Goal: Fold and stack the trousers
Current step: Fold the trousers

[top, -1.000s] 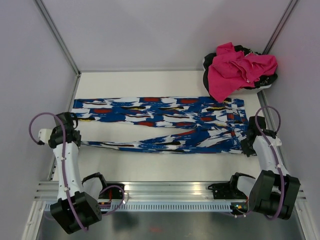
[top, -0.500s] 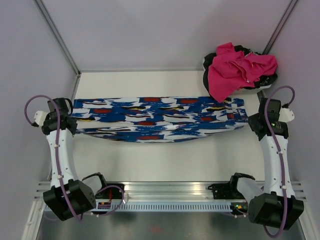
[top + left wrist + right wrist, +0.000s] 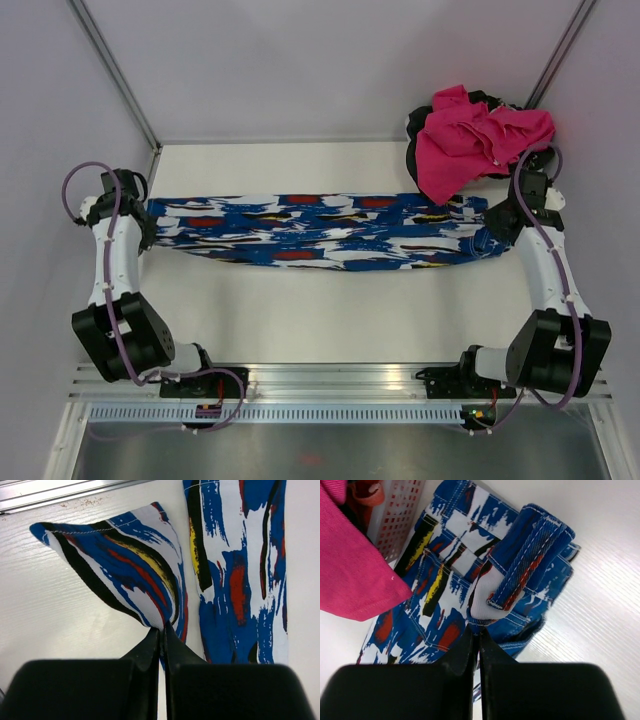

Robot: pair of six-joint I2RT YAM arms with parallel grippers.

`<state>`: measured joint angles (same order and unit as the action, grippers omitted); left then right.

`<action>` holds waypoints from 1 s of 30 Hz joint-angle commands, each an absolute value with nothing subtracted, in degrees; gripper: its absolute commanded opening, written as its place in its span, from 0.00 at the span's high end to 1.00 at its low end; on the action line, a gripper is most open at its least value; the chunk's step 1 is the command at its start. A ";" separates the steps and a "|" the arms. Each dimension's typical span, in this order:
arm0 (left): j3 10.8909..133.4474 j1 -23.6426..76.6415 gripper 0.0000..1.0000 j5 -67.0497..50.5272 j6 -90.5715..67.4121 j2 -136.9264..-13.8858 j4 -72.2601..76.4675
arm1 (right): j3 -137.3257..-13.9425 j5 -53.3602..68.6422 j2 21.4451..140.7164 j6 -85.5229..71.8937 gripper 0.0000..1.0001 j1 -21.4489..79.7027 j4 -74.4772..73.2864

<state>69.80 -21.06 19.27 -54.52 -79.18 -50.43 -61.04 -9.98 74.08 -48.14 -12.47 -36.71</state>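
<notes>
Nearest me, past the arm bases, the white table [image 3: 330, 320] lies bare along its near half. Across the table's middle stretch the long soft royal-blue trousers with white, red, black and yellow brush-stroke blotches [image 3: 320, 232]. Their long axis runs straight from the table's left side to its right.

My left gripper [image 3: 140, 228] sits at the hem end, by the table's left edge. In the left wrist view its fingers are pressed together on one leg a little in from its hem [image 3: 162, 630], and that leg stands up off the table beside the other leg, which lies flat. My right gripper [image 3: 497, 222] sits at the waistband end, by the table's right edge, pinched tight on the thick stitched waistband [image 3: 476, 630].

So the cloth lies between the two grippers, one at each end, neither nearer than the other. I judge that the lengthwise fold is in hand: the held near leg is lifted beside the flat far one. The next move should carry both ends evenly towards the table's far side, keeping the span taut.

Farthest off, at the table's far right corner, a crumpled pink cloth heap [image 3: 478, 135] just touches the waistband end.
</notes>
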 commanded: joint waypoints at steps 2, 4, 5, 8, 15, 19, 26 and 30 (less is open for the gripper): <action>76.11 -23.11 0.98 34.28 -51.95 -81.91 -42.72 | -65.82 -15.74 78.73 -44.21 1.00 -14.50 -24.35; 77.94 -23.03 0.98 34.71 -51.68 -84.27 -42.62 | -67.93 -14.60 80.85 -43.59 1.00 -14.59 -24.43; 78.65 -23.03 0.98 35.06 -51.59 -85.16 -42.89 | -68.37 -14.59 82.60 -43.59 1.00 -14.50 -24.52; 81.12 -22.85 0.98 36.29 -50.46 -89.11 -43.33 | -68.38 -15.20 84.89 -43.95 1.00 -14.50 -23.65; 90.34 -21.98 0.98 42.35 -51.84 -100.36 -54.10 | -68.90 -17.23 89.03 -44.47 1.00 -14.59 -23.03; 92.99 -21.53 0.98 44.65 -52.30 -100.73 -57.30 | -69.34 -17.14 90.09 -44.30 1.00 -14.59 -22.59; 89.65 -21.53 0.98 49.03 -48.43 -90.97 -54.05 | -68.73 -18.54 88.60 -42.80 1.00 -14.50 -22.15; 88.34 -21.53 0.98 52.82 -48.27 -87.81 -55.12 | -66.98 -19.16 88.50 -43.33 1.00 -14.50 -21.01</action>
